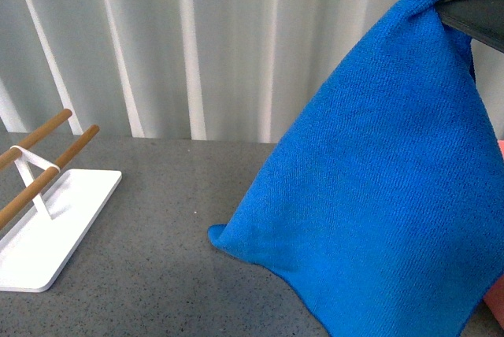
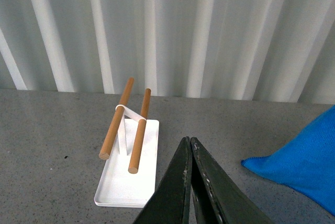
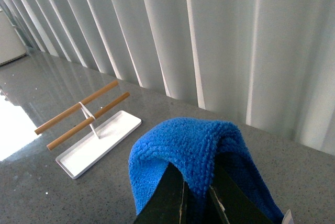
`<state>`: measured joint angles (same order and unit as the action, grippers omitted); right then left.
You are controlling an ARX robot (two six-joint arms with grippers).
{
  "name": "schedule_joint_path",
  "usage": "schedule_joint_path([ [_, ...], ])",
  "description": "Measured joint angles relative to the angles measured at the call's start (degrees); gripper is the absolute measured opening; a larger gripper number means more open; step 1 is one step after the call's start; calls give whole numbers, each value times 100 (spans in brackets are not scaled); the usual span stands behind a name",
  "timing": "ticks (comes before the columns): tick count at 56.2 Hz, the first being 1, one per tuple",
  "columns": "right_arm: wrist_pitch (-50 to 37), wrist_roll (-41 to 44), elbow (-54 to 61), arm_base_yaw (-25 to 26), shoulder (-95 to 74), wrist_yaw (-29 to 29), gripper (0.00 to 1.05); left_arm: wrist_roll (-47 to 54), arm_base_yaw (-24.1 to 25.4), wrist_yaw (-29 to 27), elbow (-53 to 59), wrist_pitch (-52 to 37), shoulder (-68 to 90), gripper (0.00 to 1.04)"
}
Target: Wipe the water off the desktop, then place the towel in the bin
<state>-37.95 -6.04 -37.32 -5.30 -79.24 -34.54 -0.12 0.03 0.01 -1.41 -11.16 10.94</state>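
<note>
Blue microfibre towel [image 1: 378,179], large and ribbed, fills the right half of the front view. It hangs in a broad drape from a peak at the upper right down to the lower edge of the picture. Its lower left corner looks to touch the counter [image 1: 157,274].

The counter is a wide, dark grey, stone-like surface with fine light speckles, running across all three views. Behind it hangs a white pleated curtain [image 1: 197,38] in tall vertical folds.

A white tray [image 1: 47,242] sits on the counter at the far left, well apart from the towel. A white bracket on it carries two wooden rods [image 1: 47,168], side by side and slanting upward.

Only a salmon-pink sliver of the bin [image 1: 496,301] shows, at the right edge of the front view, partly behind the towel.

The right hand [image 3: 196,182] is raised above the counter, its two dark fingers clamped on a bunched fold at the top of the towel, which drapes over them. In the front view only a dark part of it shows at the towel's peak.

The left hand [image 2: 188,143] is above the counter between tray and towel, its fingers pressed together with nothing between them.
</note>
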Motion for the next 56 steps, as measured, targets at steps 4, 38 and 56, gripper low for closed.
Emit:
schedule_joint_path([
  [4,11,0,0,9,13,0,3,0,0,-2,0,87,-87,4],
  [38,1799,280,-1552,-422,-1381,1729,3,-2,0,0,0,1113,-1071,50],
  [56,2623,0,-2732,-848,-3283,2079,3,0,0,0,0,1113,-1071,99],
])
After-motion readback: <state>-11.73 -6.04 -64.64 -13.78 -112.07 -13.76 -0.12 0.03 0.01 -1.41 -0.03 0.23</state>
